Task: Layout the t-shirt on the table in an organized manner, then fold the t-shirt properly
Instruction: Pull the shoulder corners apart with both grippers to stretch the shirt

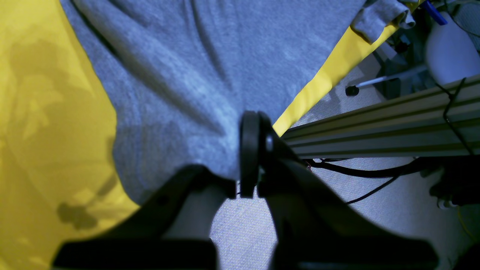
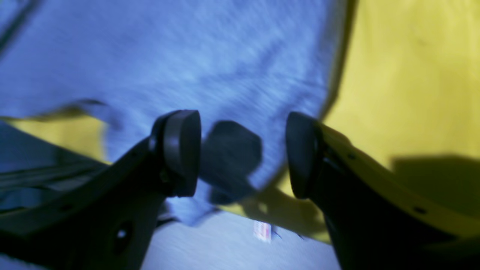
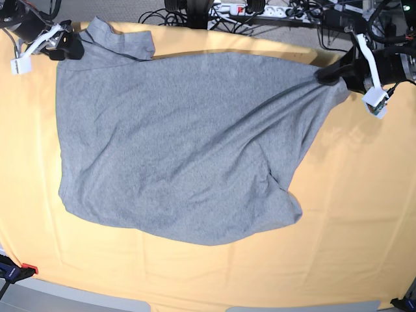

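Note:
The grey t-shirt (image 3: pixel 182 156) lies spread, plain side up and creased, over the middle of the yellow table (image 3: pixel 364 214). My left gripper (image 3: pixel 327 73) is at the far right edge, shut on a bunched corner of the shirt; in the left wrist view its pads (image 1: pixel 249 150) pinch the grey t-shirt (image 1: pixel 180 67), pulling folds toward them. My right gripper (image 3: pixel 70 47) is at the far left corner beside a sleeve (image 3: pixel 123 39). In the right wrist view the right gripper (image 2: pixel 242 153) stands open just above the t-shirt (image 2: pixel 187 56), holding nothing.
Cables and a power strip (image 3: pixel 234 10) lie beyond the table's far edge. An aluminium rail (image 1: pixel 375 127) and floor cables run under that edge near my left gripper. A small red clamp (image 3: pixel 26 268) sits at the near left corner.

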### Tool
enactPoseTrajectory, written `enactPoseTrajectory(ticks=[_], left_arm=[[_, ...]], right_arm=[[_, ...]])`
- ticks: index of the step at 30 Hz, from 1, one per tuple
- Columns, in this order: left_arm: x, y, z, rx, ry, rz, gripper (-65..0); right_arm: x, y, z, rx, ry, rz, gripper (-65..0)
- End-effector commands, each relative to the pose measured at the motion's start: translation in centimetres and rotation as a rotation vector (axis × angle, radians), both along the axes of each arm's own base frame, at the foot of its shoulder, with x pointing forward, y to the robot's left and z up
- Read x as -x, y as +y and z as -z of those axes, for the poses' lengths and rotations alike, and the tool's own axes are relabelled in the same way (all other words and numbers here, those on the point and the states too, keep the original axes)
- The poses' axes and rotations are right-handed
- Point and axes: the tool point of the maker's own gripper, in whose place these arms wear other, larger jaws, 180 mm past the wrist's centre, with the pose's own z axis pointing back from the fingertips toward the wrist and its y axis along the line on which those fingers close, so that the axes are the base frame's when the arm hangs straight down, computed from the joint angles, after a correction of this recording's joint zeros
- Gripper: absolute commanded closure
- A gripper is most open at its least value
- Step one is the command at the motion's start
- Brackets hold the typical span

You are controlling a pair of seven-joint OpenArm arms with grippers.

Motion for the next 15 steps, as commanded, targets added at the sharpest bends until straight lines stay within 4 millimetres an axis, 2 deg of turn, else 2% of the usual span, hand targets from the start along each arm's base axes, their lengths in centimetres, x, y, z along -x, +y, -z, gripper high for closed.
enactPoseTrajectory(ticks=[1, 7, 8, 9, 12, 13, 15], left_arm=[[-0.3, -0.2, -0.9, 0.014, -0.028, 0.016, 0.0], [-0.3, -0.2, -0.9, 0.014, -0.028, 0.015, 0.0], [-0.3, -0.2, -0.9, 0.014, -0.028, 0.015, 0.0], [-0.3, -0.2, -0.9, 0.014, -0.028, 0.015, 0.0], [-0.3, -0.2, -0.9, 0.014, -0.029, 0.016, 0.0], [-0.3, -0.2, -0.9, 0.014, -0.028, 0.016, 0.0], [-0.3, -0.2, -0.9, 0.014, -0.029, 0.016, 0.0]], right_arm=[[-1.0, -0.4, -0.9, 0.016, -0.047, -0.005, -37.7], [-2.2, -0.6, -1.7, 0.011, -0.110, 0.014, -37.0], [-2.3, -0.6, -1.7, 0.012, -0.111, 0.015, -34.0], [-2.3, -0.6, -1.7, 0.014, -0.110, 0.015, -28.1], [-2.1, -0.8, -1.4, 0.030, -0.096, 0.014, -2.8], [-2.0, -0.9, -1.4, 0.035, -0.091, 0.013, 0.0], [-2.0, -0.9, -1.4, 0.035, -0.093, 0.012, 0.0]])
